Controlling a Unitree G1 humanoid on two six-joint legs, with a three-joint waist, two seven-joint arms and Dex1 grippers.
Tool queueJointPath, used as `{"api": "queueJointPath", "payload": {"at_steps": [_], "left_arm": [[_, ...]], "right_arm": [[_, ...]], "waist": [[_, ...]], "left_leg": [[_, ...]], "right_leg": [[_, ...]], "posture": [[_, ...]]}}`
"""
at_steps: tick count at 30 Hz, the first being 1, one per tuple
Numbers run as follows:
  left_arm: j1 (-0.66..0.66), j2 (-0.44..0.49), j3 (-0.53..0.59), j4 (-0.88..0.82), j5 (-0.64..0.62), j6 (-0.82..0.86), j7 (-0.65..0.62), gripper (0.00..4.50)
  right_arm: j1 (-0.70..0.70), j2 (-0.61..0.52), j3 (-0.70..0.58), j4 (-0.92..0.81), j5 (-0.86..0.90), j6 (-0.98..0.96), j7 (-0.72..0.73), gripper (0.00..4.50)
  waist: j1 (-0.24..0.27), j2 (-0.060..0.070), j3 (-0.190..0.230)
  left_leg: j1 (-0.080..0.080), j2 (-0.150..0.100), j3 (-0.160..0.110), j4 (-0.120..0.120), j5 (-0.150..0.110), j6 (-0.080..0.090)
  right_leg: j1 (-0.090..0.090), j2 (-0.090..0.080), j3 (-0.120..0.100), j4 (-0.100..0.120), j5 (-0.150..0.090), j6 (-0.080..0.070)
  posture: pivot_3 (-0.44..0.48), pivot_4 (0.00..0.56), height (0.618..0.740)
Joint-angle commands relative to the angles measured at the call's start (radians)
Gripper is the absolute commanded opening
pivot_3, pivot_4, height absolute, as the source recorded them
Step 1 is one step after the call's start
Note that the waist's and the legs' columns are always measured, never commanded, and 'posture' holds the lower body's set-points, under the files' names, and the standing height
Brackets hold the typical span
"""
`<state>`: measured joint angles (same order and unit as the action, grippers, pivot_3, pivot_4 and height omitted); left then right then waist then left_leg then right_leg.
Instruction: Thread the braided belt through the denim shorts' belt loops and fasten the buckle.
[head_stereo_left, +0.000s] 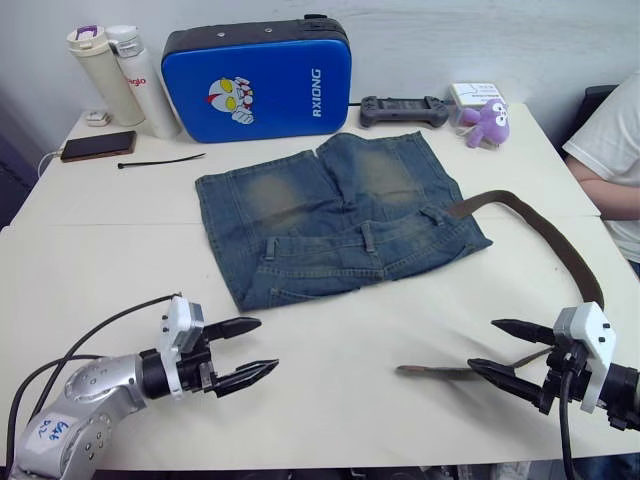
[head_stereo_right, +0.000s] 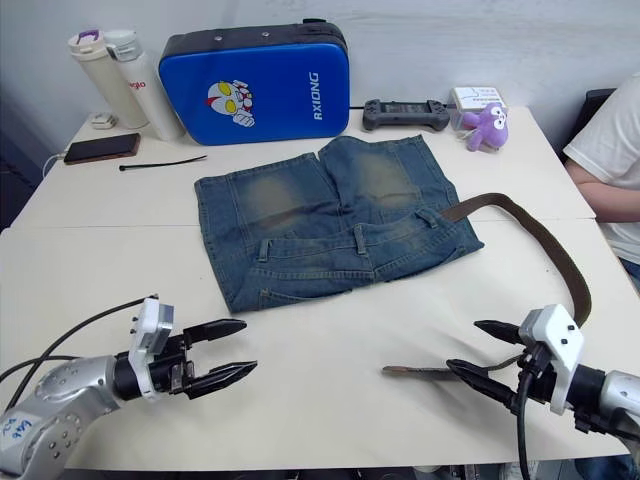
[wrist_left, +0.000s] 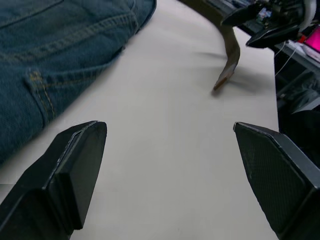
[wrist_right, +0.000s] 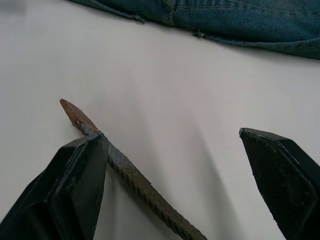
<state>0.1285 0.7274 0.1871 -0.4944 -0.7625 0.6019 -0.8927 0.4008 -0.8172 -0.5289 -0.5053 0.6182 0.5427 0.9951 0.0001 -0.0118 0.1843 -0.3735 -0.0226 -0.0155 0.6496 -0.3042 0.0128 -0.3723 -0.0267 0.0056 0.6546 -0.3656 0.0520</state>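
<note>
- My right tool (head_stereo_left: 508, 352) hangs low over the white bench (head_stereo_left: 330, 340) with its two black fingers spread wide apart, clamped on nothing; the tan leather tip (wrist_right: 70, 110) of the long dark brown braided belt (head_stereo_left: 560, 245) lies on the bench just beside one finger, the woven strap passing under it.
- My left tool (head_stereo_left: 250, 350) is also spread apart and empty, hovering over bare bench near the front edge, well apart from the belt and short of the faded blue denim shorts (head_stereo_left: 330, 215).
- The belt runs from the tip near the right tool, curves up along the right side of the bench, then bends back to the shorts' waistband, where its far end passes under a small denim belt loop (head_stereo_left: 432, 214) — the end itself is hidden from me.
- The right wrist view gives me the tip close up — pointed, worn, rust-tan, with the braid starting right behind it; the head views show it as a thin dark sliver.
- The left wrist view shows the shorts' stitched seam and the right tool across the bench above the tip.
- The shorts lie flat, waistband toward me, pale worn patches on both legs.
</note>
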Motion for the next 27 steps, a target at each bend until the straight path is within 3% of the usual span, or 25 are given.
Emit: {"api": "queueJointPath", "payload": {"at_steps": [1, 3, 5, 7, 12, 15, 19, 24, 27], "left_arm": [[-0.103, 0.093, -0.023, -0.028, -0.067, 0.104, -0.062, 4.46], [-0.215, 0.136, -0.063, -0.029, -0.052, 0.119, -0.088, 4.46], [-0.409, 0.150, -0.113, 0.016, -0.057, 0.162, -0.106, 4.46], [-0.587, 0.190, -0.223, 0.041, 0.013, 0.185, -0.175, 4.46], [-0.899, 0.160, -0.353, 0.142, 0.030, 0.266, -0.265, 4.46], [-0.962, 0.162, -0.399, 0.158, 0.055, 0.277, -0.311, 4.46], [-0.993, 0.182, -0.452, 0.144, 0.118, 0.259, -0.353, 4.46], [-0.955, 0.154, -0.446, 0.095, 0.137, 0.252, -0.311, 4.46], [-0.916, 0.158, -0.429, 0.054, 0.120, 0.263, -0.306, 4.46]], "right_arm": [[-0.048, -0.068, -0.079, -0.053, 0.120, 0.133, -0.027, 4.50], [-0.082, -0.125, -0.099, -0.091, 0.171, 0.187, -0.020, 4.50], [-0.089, -0.205, -0.133, -0.136, 0.222, 0.272, 0.001, 4.50], [-0.093, -0.247, -0.193, -0.159, 0.327, 0.379, -0.011, 4.50], [-0.038, -0.267, -0.308, -0.232, 0.376, 0.442, 0.024, 4.50], [0.067, -0.261, -0.340, -0.259, 0.249, 0.382, 0.084, 4.50], [0.068, -0.228, -0.329, -0.233, 0.181, 0.310, 0.066, 4.50], [0.122, -0.230, -0.117, -0.193, -0.116, -0.044, 0.142, 4.50], [0.107, -0.254, 0.038, -0.125, -0.237, -0.127, 0.123, 4.50]], "waist": [[0.000, 0.000, 0.000], [0.000, 0.000, 0.000], [0.005, 0.001, 0.000], [0.008, -0.001, 0.000], [0.018, -0.001, 0.000], [0.015, -0.001, 0.000], [0.015, -0.003, 0.001], [0.016, -0.004, 0.001], [0.015, -0.005, 0.001]], "left_leg": [[0.000, 0.000, 0.000, 0.000, 0.000, 0.000], [0.000, 0.000, 0.000, 0.001, 0.000, 0.000], [0.000, -0.001, 0.000, 0.001, 0.001, -0.001], [0.000, -0.001, -0.001, 0.001, 0.001, -0.001], [-0.003, -0.001, 0.000, 0.002, 0.002, -0.003], [-0.003, -0.001, 0.001, 0.002, 0.002, -0.003], [-0.003, -0.001, 0.001, 0.004, 0.002, -0.003], [-0.002, -0.001, 0.001, 0.004, 0.002, -0.003], [-0.002, 0.000, 0.001, 0.004, 0.003, -0.003]], "right_leg": [[0.000, 0.000, 0.000, 0.000, 0.000, 0.000], [-0.001, 0.000, 0.000, 0.001, 0.000, 0.000], [0.000, 0.000, 0.000, 0.003, 0.000, 0.000], [0.000, 0.001, -0.001, 0.002, 0.000, 0.000], [-0.001, 0.001, -0.001, 0.002, 0.000, 0.000], [-0.001, 0.002, 0.000, 0.002, 0.000, 0.001], [-0.001, 0.002, 0.001, 0.002, 0.000, 0.001], [-0.001, 0.002, 0.001, 0.002, 0.000, 0.001], [-0.001, 0.002, 0.001, 0.002, 0.000, 0.001]], "posture": [[0.000, 0.150, 0.739], [0.000, 0.150, 0.739], [0.000, 0.150, 0.739], [0.000, 0.150, 0.739], [0.000, 0.150, 0.739], [0.000, 0.150, 0.739], [0.000, 0.150, 0.739], [0.000, 0.150, 0.739], [0.000, 0.150, 0.739]]}}
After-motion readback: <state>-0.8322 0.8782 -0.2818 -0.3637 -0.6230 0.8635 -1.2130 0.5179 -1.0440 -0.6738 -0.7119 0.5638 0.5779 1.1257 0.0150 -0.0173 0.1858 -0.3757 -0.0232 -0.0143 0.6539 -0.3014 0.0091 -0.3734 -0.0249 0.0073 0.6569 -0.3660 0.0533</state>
